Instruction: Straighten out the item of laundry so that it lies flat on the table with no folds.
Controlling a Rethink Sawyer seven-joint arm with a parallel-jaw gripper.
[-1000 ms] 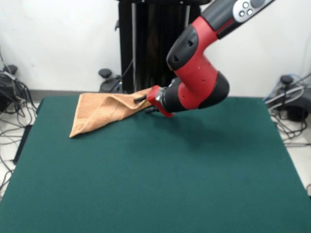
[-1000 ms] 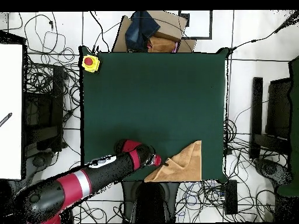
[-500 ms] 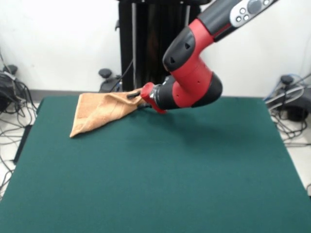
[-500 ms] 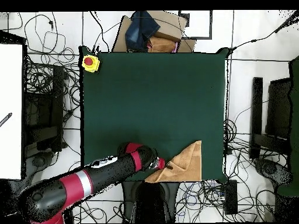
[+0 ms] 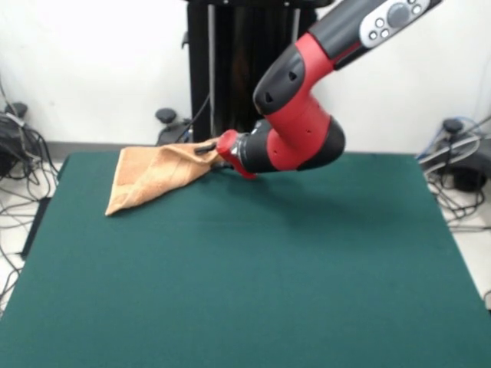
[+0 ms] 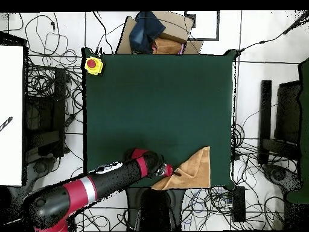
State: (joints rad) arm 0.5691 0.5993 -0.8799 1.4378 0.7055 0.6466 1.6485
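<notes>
The peach-orange towel (image 5: 149, 176) lies folded into a rough triangle at the far left corner of the green table (image 5: 253, 268) in the front view. In the overhead view it (image 6: 193, 172) sits at the table's (image 6: 157, 96) bottom right corner. My gripper (image 5: 205, 149) is open at the middle of the towel's long slanting edge. It also shows in the overhead view (image 6: 175, 172). The red and black arm reaches in low over the table's far edge.
A yellow box with a red button (image 6: 93, 64) sits at the top left table corner in the overhead view. Cardboard and dark cloth (image 6: 154, 33) lie beyond the top edge. Cables lie on the floor all round. The black pedestal (image 5: 238, 69) stands behind the towel.
My gripper has moved toward the towel's own corner of the table, left in the front view. The towel has slid a little the same way.
</notes>
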